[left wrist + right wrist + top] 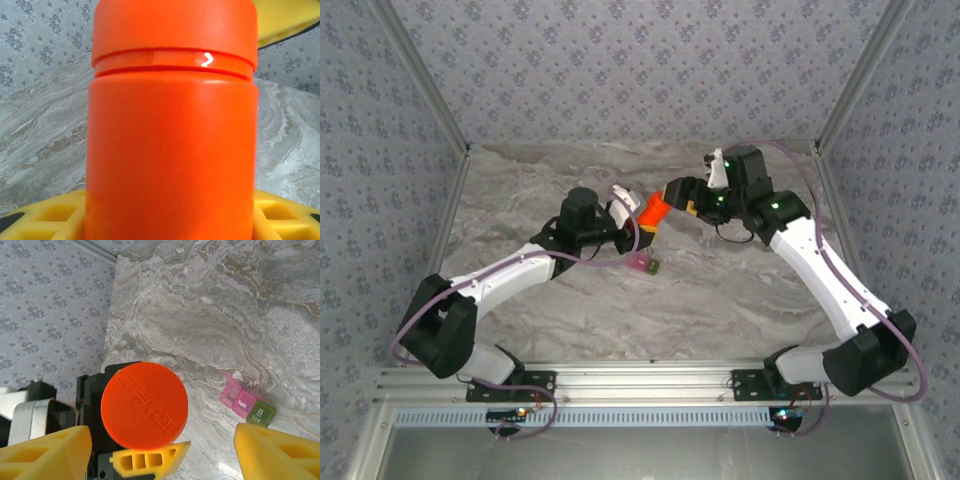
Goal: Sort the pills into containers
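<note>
Containers (247, 405): pink and olive pair, on bench (200, 315), near the held bottle.
Left fingers (280, 220): clenched on orange bottle (170, 150), raised off bench.
Right fingers (277, 452): released, spread either side of cap (144, 407).
Risk: off-centre closing on cap, likely twisting bottle loose; pills then spilling past containers.

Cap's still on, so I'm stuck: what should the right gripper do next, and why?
Probably close the right gripper on the orange cap: its jaws stand open either side of it, while the left gripper holds the bottle.
</note>
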